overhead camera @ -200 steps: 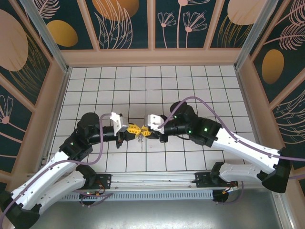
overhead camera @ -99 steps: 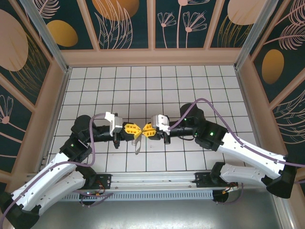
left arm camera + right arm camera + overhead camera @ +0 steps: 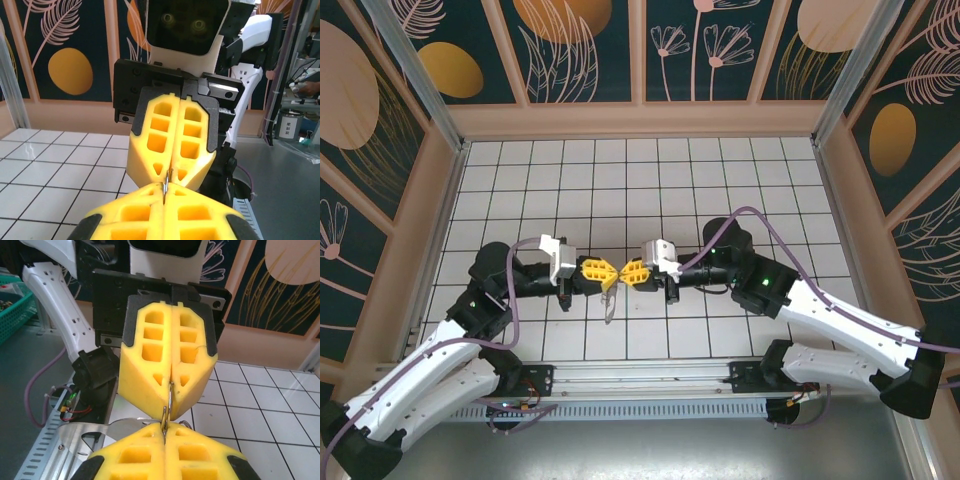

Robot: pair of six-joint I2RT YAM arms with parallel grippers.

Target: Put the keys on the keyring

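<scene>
My left gripper [image 3: 605, 271] and right gripper [image 3: 620, 272] meet tip to tip above the tiled floor, both shut. Between their yellow tips runs the keyring [image 3: 170, 399], a thin silvery wire loop seen edge-on, its wire going into both seams. From the left wrist it shows as a short metal sliver [image 3: 165, 181] entering my own closed fingers [image 3: 125, 215], with the right gripper's fingers [image 3: 150, 135] opposite. Below the tips hangs a small silvery key [image 3: 608, 304]. A flat silvery piece [image 3: 115, 429] under my right fingers looks like that key.
The white tiled floor [image 3: 720, 180] is boxed in by tan walls with dark patterned panels [image 3: 590, 50]. A metal rail [image 3: 650, 375] runs along the near edge between the arm bases. Purple cables [image 3: 760, 215] loop over the right arm.
Both arms drew slightly apart and levelled out, tips still meeting at the centre. The right gripper's fingers closed fully on the ring. The hanging key swung a little lower and to the left.
</scene>
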